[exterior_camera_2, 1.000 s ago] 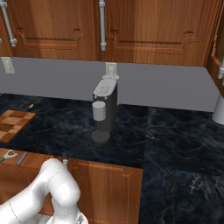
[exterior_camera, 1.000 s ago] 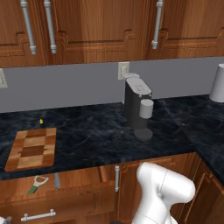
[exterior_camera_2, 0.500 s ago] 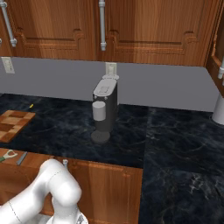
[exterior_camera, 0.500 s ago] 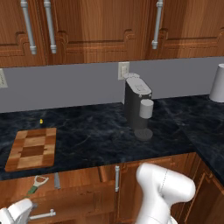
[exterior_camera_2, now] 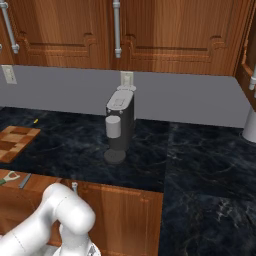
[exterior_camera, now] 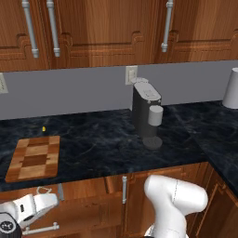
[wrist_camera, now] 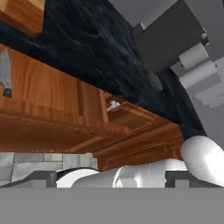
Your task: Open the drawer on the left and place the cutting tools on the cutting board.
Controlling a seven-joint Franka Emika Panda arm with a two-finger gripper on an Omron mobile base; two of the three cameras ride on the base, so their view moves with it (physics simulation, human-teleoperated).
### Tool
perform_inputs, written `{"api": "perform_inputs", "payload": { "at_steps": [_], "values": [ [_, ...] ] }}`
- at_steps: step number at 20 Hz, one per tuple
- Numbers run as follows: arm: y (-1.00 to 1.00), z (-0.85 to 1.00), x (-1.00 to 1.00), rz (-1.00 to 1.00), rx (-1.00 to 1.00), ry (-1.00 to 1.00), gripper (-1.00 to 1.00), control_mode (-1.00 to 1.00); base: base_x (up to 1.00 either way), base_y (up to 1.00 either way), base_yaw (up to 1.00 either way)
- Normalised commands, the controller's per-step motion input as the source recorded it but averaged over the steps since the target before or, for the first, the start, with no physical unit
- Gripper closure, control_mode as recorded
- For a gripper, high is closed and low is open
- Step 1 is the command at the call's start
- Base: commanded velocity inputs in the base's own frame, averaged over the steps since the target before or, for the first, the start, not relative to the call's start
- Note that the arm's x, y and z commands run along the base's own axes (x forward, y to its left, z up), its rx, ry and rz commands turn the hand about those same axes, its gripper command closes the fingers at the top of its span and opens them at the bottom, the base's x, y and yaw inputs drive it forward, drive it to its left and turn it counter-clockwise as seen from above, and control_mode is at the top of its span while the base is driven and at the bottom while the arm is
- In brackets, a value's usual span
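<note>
The drawer (exterior_camera: 86, 197) at the lower left stands pulled out below the counter. Its silver bar handle (exterior_camera: 42, 228) faces me. In it lie the knife (exterior_camera: 60, 191) and the peeler (exterior_camera: 42, 189), whose pale head shows past my white hand (exterior_camera: 33, 207). From the right I see the peeler (exterior_camera_2: 8, 177) beside the knife (exterior_camera_2: 24, 181). The checkered cutting board (exterior_camera: 35, 158) rests on the dark counter above the drawer. My gripper (wrist_camera: 116, 178) is open, low at the drawer's front and holding nothing. The knife (wrist_camera: 5, 72) lies at the left of the hand view.
A dark coffee machine (exterior_camera: 146, 114) with a pale cup stands at mid-counter by the wall. A white roll (exterior_camera: 231, 88) is at the far right. Upper cabinets hang above. A cabinet door with a vertical handle (exterior_camera: 124, 189) sits right of the drawer.
My hand has risen into the left base view at the lower left and moved up and right over the drawer's front, covering the peeler's green handle. The jaws stay wide.
</note>
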Motion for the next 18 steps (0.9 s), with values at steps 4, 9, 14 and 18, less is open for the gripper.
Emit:
{"api": "perform_inputs", "payload": {
  "at_steps": [4,9,14,18],
  "values": [
    [-0.38,0.04,0.71,-0.03,0.17,0.0,-1.0,-1.0,0.0,0.0,0.0],
    [-0.34,0.0,0.43,0.0,0.18,-0.01,-1.0,-1.0,0.0,0.0,0.0],
    [-0.15,-0.04,0.2,0.04,0.14,-0.02,-1.0,-1.0,0.0,0.0,0.0],
    [-0.01,-0.13,0.22,0.02,0.15,0.0,-1.0,-1.0,0.0,0.0,0.0]
  ]
}}
